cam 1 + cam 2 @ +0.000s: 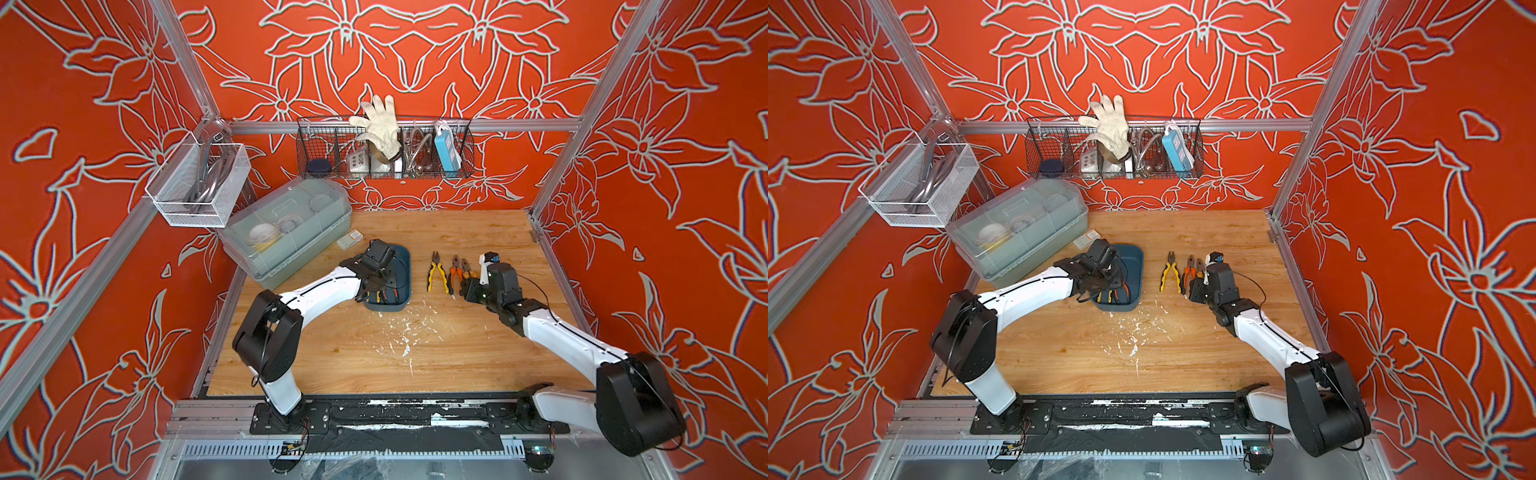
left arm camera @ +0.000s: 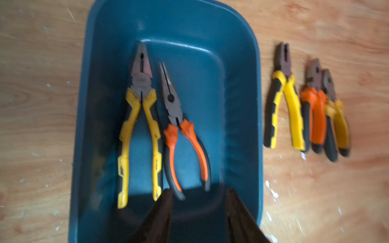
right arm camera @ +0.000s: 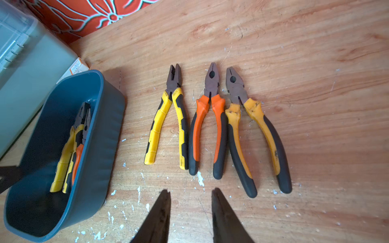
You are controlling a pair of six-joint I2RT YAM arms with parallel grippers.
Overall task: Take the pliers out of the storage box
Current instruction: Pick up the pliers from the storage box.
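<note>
The teal-blue storage box stands left of the table's middle. Two pliers lie in it side by side: a yellow-handled pair and a long-nosed orange-handled pair. My left gripper hangs above the box over their handle ends, open, with nothing between its fingers. Three more pliers lie in a row on the wood right of the box: yellow, orange and amber-handled. My right gripper hovers just short of their handle ends, open and empty.
A large translucent grey lidded container stands behind and left of the box, with a small carton beside it. A black wire basket hangs on the back wall and a white mesh basket on the left. White flecks dot the wood.
</note>
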